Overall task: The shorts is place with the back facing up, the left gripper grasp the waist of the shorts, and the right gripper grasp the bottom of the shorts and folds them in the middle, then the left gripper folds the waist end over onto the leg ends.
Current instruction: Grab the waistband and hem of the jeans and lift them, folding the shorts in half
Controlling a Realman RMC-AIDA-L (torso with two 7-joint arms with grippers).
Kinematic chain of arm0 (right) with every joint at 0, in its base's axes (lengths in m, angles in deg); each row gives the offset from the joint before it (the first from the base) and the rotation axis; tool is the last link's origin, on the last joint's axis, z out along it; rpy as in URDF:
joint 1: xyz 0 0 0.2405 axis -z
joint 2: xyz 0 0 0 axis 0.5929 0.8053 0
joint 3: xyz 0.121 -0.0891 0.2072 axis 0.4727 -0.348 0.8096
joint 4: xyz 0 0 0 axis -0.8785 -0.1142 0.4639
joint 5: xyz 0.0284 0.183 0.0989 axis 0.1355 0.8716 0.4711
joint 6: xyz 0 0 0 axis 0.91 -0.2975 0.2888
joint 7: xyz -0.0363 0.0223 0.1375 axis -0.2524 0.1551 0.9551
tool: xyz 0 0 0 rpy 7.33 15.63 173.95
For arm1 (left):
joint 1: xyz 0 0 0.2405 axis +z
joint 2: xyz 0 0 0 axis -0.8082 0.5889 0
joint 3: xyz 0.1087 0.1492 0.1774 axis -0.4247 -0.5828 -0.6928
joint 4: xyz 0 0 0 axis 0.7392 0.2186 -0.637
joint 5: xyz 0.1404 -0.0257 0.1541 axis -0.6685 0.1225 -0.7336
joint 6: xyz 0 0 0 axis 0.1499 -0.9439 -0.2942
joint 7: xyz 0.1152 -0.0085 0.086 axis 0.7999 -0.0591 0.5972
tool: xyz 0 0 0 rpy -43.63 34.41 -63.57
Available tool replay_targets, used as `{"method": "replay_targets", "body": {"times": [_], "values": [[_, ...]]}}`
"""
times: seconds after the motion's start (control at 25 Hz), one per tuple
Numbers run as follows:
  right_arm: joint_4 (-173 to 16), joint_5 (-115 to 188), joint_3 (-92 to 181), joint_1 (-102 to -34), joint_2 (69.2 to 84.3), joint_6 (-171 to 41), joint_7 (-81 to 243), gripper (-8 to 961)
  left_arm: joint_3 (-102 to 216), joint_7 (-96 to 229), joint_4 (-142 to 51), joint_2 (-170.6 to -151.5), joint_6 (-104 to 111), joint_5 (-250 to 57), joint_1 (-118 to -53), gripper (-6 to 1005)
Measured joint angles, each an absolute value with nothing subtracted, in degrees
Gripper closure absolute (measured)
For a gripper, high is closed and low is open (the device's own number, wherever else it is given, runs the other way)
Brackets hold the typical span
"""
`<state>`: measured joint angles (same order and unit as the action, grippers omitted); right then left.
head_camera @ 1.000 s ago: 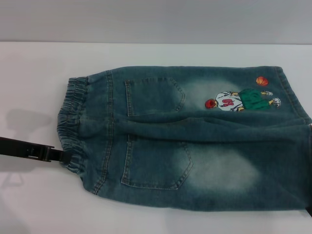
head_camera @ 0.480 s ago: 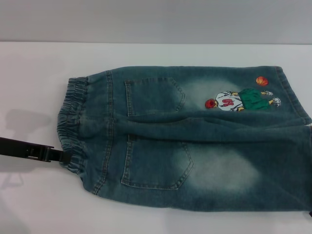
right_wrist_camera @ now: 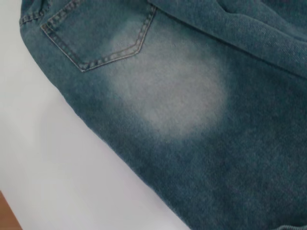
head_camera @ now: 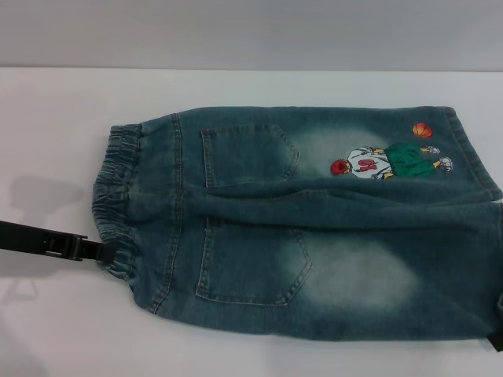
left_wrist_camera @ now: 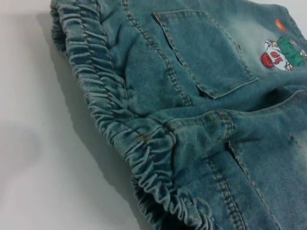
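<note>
White table [head_camera: 236,86] fills most of head view, matte, evenly lit w/ soft shadows. Behind table's far edge: plain pale grey wall [head_camera: 251,31]. Right wrist view: bit of brown floor [right_wrist_camera: 5,215] past table edge.

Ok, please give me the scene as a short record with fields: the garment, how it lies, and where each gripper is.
garment: the shorts, faded blue denim, on the white table
side up: back, both patch pockets showing
waist: gathered elastic band, toward the robot's left
print: cartoon basketball player on the far leg, near the hem
fold: none yet, the shorts lie spread out
left gripper: at the near end of the waist, touching its edge
right gripper: only a dark tip at the picture's edge, by the near leg end
</note>
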<state>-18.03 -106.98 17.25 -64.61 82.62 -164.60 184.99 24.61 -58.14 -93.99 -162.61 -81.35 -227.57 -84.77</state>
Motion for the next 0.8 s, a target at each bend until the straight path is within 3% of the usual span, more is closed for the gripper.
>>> {"method": "replay_targets", "body": {"times": [0.8], "values": [[-18.77,-108.15,15.06,-64.20,81.92,-164.55,185.29,339,24.61,-58.30,-94.28,-162.60,-81.50,-227.56,-84.68,978]]}}
